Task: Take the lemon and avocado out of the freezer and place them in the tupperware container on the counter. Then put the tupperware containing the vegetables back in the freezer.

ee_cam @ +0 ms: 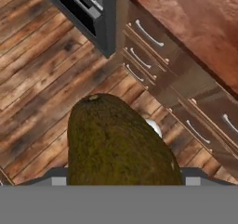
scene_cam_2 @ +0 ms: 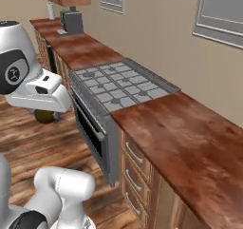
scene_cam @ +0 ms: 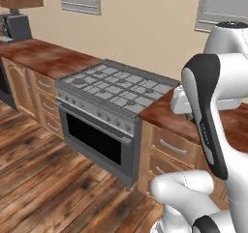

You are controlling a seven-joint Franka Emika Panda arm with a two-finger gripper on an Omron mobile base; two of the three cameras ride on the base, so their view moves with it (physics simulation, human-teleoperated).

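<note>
Avocado in hand (above floor)

A home kitchen: a steel gas range with its oven sits at twelve o'clock between reddish wood-grain counter runs over light drawer cabinets, with plank floor and windows.

A: The big mottled brown-olive avocado has a speckled, rough-looking skin.

B: And the glossy countertop?

A: Reddish-brown wood grain with darker streaks, above light wooden drawers with silver handles.

B: The plank floor?

A: Brown boards with dark patches. The steel stove is grey.
</note>
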